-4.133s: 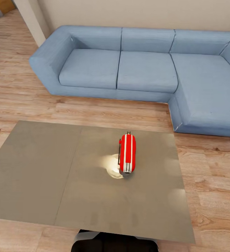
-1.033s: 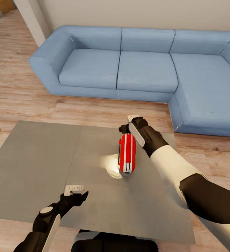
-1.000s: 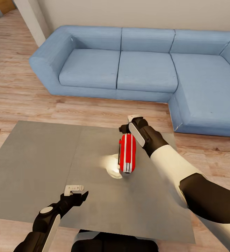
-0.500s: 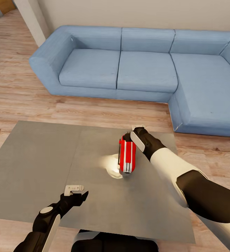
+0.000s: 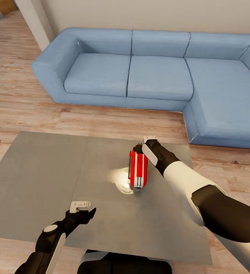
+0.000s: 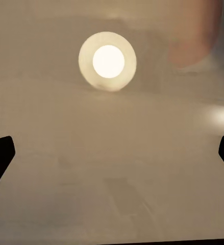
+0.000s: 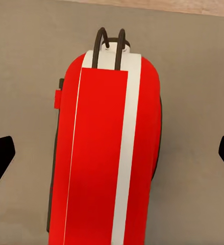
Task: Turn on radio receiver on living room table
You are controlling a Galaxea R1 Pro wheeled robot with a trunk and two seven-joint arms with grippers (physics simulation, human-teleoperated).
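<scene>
Right gripper (image 5: pixel 144 146) over glossy table (image 5: pixel 41 179)

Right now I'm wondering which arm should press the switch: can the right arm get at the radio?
Probably yes. The right gripper hangs open by the far end of the radio, whose red body lies between its fingers in the right wrist view, and nothing stands between them on the table.

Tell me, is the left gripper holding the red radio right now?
No, the left gripper hangs open over the near part of the table, well apart from the radio, which sits by the right gripper.
</scene>
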